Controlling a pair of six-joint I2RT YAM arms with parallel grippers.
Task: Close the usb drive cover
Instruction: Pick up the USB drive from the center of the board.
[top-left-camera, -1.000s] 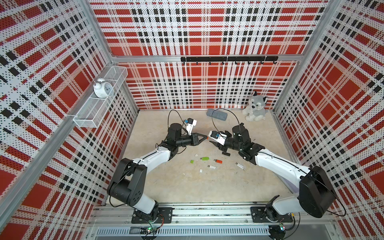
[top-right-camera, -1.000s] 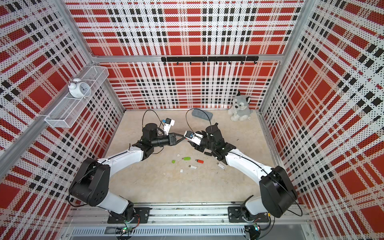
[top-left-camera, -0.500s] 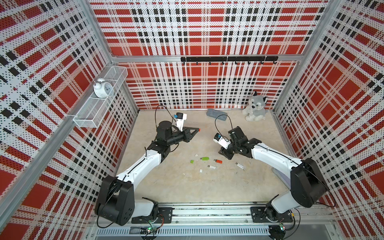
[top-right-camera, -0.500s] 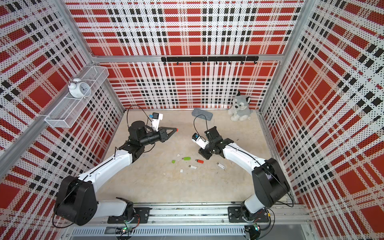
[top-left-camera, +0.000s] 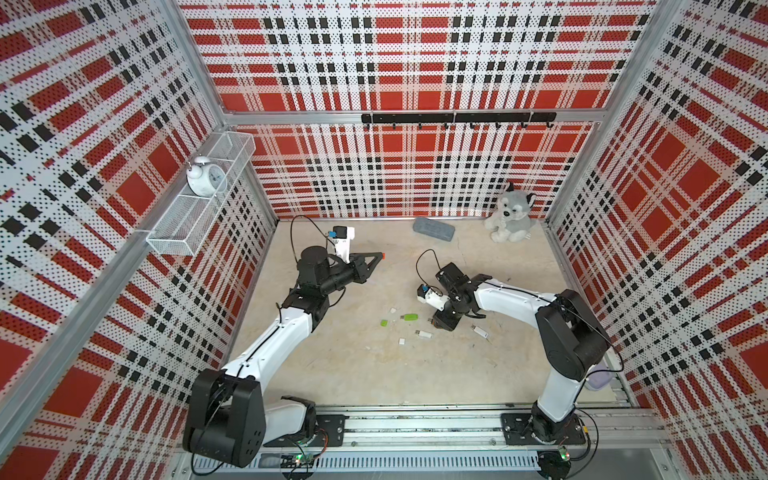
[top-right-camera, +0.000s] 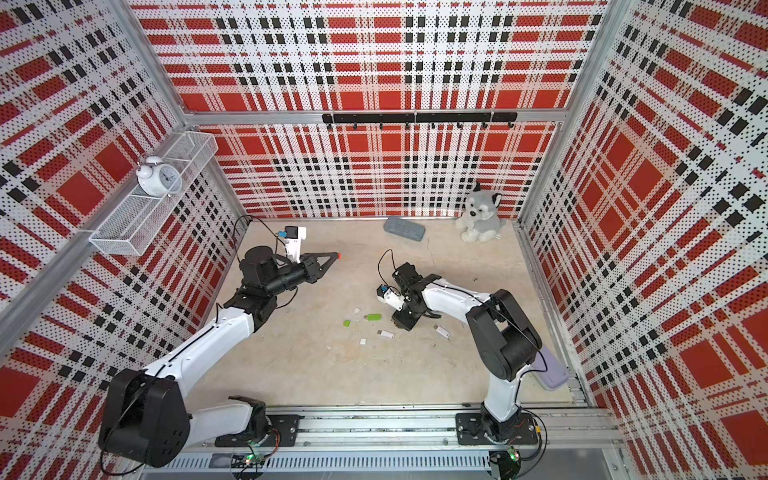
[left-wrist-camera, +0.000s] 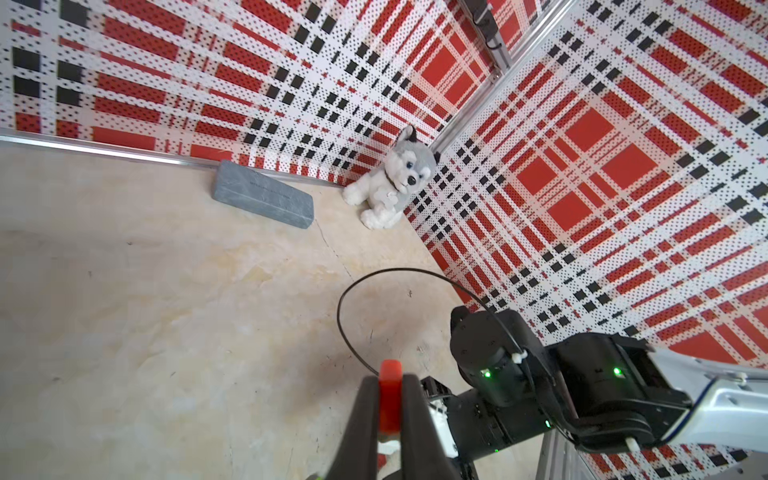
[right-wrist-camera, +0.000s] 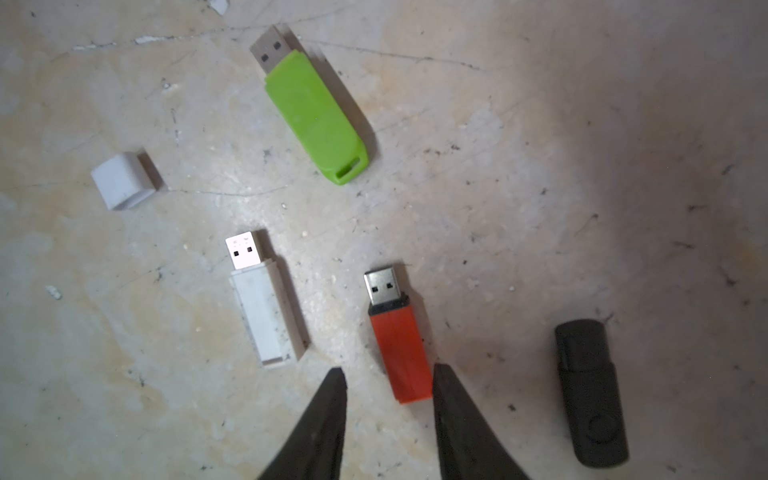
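My left gripper (top-left-camera: 379, 256) hangs above the table's far left, shut on a small red cover (left-wrist-camera: 390, 392) that pokes out past the fingertips (top-right-camera: 338, 255). The red usb drive (right-wrist-camera: 399, 340) lies flat on the table with its metal plug bare. In the right wrist view my right gripper (right-wrist-camera: 388, 372) stands open just over the drive's tail end, one finger on each side, not touching it. In both top views the right gripper (top-left-camera: 442, 324) (top-right-camera: 405, 322) points down at the table's middle and hides the red drive.
Around the red drive lie a green drive (right-wrist-camera: 313, 120), a white drive (right-wrist-camera: 264, 316), a white cap (right-wrist-camera: 122, 180) and a black drive (right-wrist-camera: 590, 390). A grey case (top-left-camera: 433, 229) and a plush husky (top-left-camera: 509, 214) sit by the back wall.
The two grippers, close together in mid-air a second ago, have parted. The left arm drew back to the left with the red cover. The right gripper dropped over the drives.
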